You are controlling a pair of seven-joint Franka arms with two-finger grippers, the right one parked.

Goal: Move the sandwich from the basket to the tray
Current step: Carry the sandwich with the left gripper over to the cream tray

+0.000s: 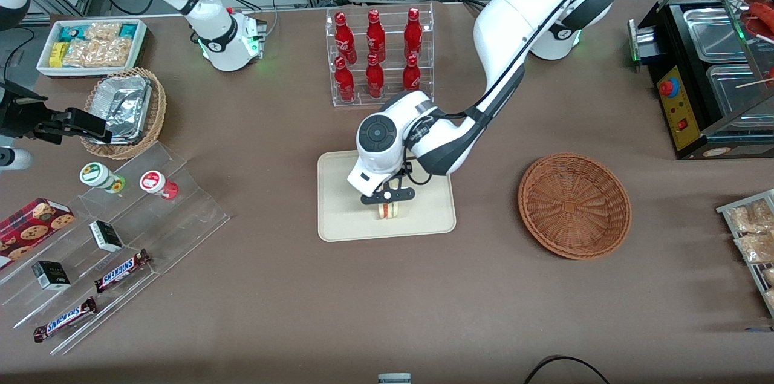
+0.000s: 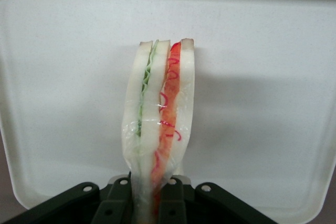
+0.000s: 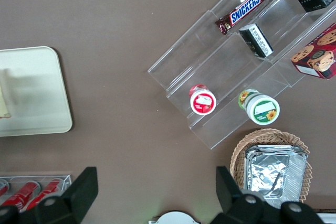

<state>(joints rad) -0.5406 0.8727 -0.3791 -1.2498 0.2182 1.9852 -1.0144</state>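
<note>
The gripper (image 1: 390, 195) is held low over the tray (image 1: 338, 221), above the tray's middle as seen from the front camera. Its fingers (image 2: 122, 199) are closed tightly on the sandwich (image 2: 160, 124), which is pinched at one end so that the bread is squeezed narrow there. The sandwich is held on edge, with its cut face turned toward the wrist camera; pale bread slices are seen with a green layer on one side and a red layer on the other. In the front view the sandwich (image 1: 388, 210) is seen just below the gripper, over the bare cream surface of the tray. Whether it is touching the tray or held slightly clear of it cannot be told.

The basket (image 1: 574, 205) is seen standing apart from the tray, toward the working arm's end of the table, and nothing is seen inside it. A clear rack of red bottles (image 1: 378, 57) is placed farther from the front camera than the tray. Toward the parked arm's end of the table, a lighter wicker basket holding a crumpled foil container (image 1: 124, 107) is found, with a white bin of snack packets (image 1: 92, 45) farther from the front camera than it. Nearer the front camera, a stepped clear display stand (image 1: 121, 251) is loaded with chocolate bars, small boxes and two lidded cups.
</note>
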